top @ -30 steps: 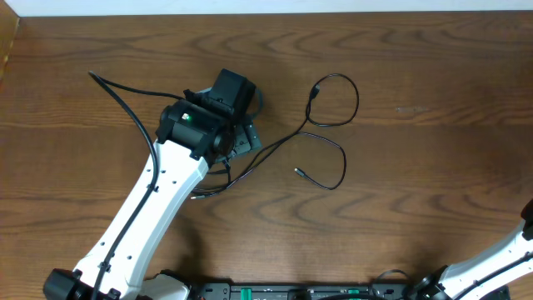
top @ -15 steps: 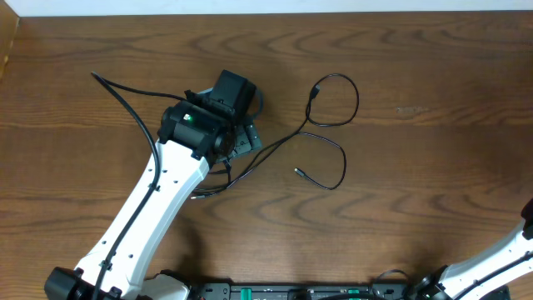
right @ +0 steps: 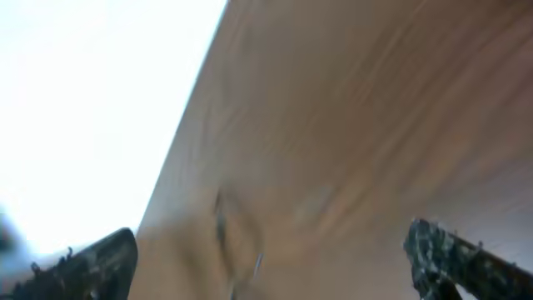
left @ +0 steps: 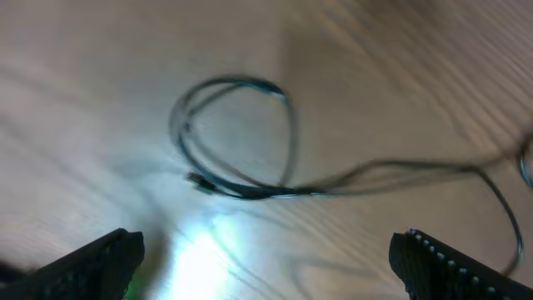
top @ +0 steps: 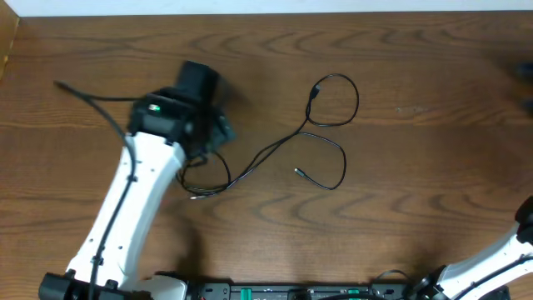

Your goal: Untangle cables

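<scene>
A thin black cable [top: 283, 143] lies slack on the wooden table, with a loop [top: 335, 100] at the upper right and a plug end [top: 297, 172] in the middle. Its left part curls into a small ring [top: 210, 173] just below my left gripper [top: 218, 132]. In the left wrist view that ring [left: 235, 133] lies ahead of my left gripper [left: 266, 268], which is open and holds nothing; paler strands seem to run in it, but blur hides whether they are a white cable. My right gripper [right: 275, 271] is open over bare, blurred wood.
The table's far edge meets a white wall [top: 266, 7]. My right arm's white link [top: 491, 262] sits at the bottom right corner. A dark blur [top: 522, 71] shows at the right edge.
My left arm has swung left, away from the cable, uncovering the small ring it stood over. The cable itself has not shifted. A dark blur has appeared at the right edge.
</scene>
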Controlling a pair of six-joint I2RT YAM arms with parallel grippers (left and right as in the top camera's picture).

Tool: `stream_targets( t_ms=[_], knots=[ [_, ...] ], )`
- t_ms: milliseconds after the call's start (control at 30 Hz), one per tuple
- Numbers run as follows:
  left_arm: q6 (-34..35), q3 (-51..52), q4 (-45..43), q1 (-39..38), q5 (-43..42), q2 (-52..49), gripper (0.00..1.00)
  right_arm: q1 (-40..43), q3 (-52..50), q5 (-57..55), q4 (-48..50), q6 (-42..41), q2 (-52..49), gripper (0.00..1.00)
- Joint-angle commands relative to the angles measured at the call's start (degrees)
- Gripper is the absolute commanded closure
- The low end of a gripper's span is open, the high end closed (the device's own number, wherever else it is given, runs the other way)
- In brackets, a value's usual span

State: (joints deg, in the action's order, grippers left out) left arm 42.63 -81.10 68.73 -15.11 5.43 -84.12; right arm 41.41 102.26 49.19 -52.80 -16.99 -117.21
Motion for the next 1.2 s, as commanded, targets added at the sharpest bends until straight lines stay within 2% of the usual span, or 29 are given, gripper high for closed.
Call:
stream_targets(
  t_ms=[0, 100, 233, 567, 767, 967, 1167],
  knots=[
    [1.77, 0.37, 2.97, 7.02, -0.5, -0.13, 0.01, -7.23, 0.04, 7.98, -9.51, 14.36, 1.92, 0.01],
    [1.77, 0.37, 4.59, 10.23, -0.44, -0.13, 0.01, -15.61, 0.04, 7.21, -17.99, 25.16, 1.84, 0.03],
    [1.73, 0.37, 5.9, 11.04, -0.31, -0.13, 0.01, -28.61, 0.04, -1.75, -21.11, 25.44, 1.81, 0.03],
    [1.6, 0.37, 7.91, 12.87, 0.15, -0.13, 0.01, -59.19, 0.04, -33.22, -19.96, 9.25, 1.79, 0.01],
    [1.79, 0.39, 8.83, 19.02, 0.13, -0.13, 0.01, -72.43, 0.04, -33.86, -10.4, 5.95, 1.79, 0.01],
    [1.81, 0.42, 10.25, 21.05, 0.13, -0.13, 0.01, -82.44, -0.04, -44.35, -1.9, -7.76, -0.04, 0.01],
    [1.81, 0.42, 9.64, 21.05, 0.15, -0.13, 0.01, -87.45, -0.04, -43.41, 0.96, -8.9, -4.96, 0.01]
  ],
)
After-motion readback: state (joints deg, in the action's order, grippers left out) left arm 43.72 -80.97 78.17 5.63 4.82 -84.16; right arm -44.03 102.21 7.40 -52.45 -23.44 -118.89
